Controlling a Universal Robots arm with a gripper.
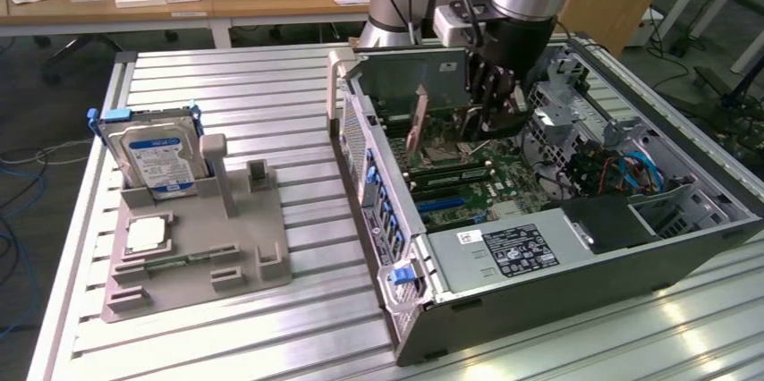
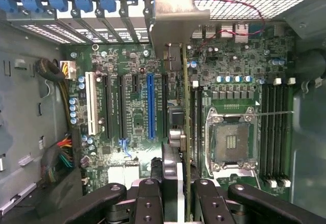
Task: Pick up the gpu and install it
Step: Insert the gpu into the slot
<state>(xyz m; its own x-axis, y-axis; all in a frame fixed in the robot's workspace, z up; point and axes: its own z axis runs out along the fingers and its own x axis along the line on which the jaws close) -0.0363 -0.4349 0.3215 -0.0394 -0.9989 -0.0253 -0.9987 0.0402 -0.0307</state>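
Note:
My gripper (image 2: pixel 175 199) reaches down into the open computer case (image 1: pixel 394 220) and is shut on the gpu (image 2: pixel 185 107). The card appears edge-on as a thin dark strip running away from the fingers (image 2: pixel 147 198) over the green motherboard (image 2: pixel 127 81), with its metal bracket (image 2: pixel 175 20) still short of the case's rear slots. It lies between the blue expansion slot (image 2: pixel 150 104) and the open processor socket (image 2: pixel 230 142). In the exterior view the gpu (image 1: pixel 420 123) is a tan-brown strip beside the gripper (image 1: pixel 492 108), deep in the case. It does not yet sit in a slot.
On the slatted table at the exterior view's left, a grey holder (image 1: pixel 203 265) carries a silver hard drive (image 1: pixel 156 157) with a blue label and a small square processor chip (image 1: pixel 146 233). Case walls, memory slots (image 2: pixel 275 127) and cable bundles (image 2: pixel 61 152) crowd the gripper. The power supply (image 1: pixel 513 251) fills the near corner.

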